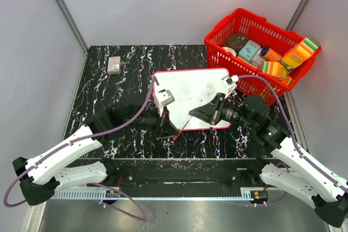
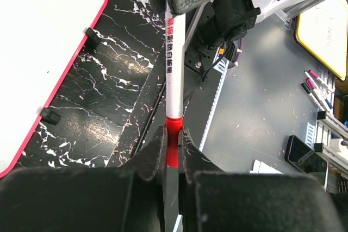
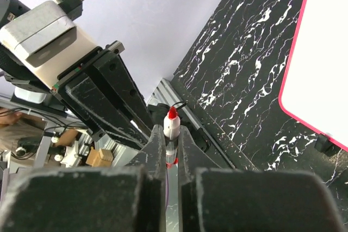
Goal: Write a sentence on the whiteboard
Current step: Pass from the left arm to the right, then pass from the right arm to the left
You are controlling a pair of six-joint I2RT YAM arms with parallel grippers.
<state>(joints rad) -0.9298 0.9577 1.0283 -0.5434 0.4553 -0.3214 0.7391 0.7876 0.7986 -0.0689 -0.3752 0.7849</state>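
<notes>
Left claw (image 2: 173,146) and right claw (image 3: 171,140) pinch one slim white marker (image 2: 173,80).

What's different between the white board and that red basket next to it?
The whiteboard is flat and white with only a thin red rim; the red basket is deep, all red lattice. The whiteboard lies centrally with no writing I can make out; the basket sits far right, filled with packages. Both carry red and look about equally wide.

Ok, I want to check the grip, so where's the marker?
In the top view the marker is held between the left gripper and right gripper, across the whiteboard's near edge, mid-table.
</notes>
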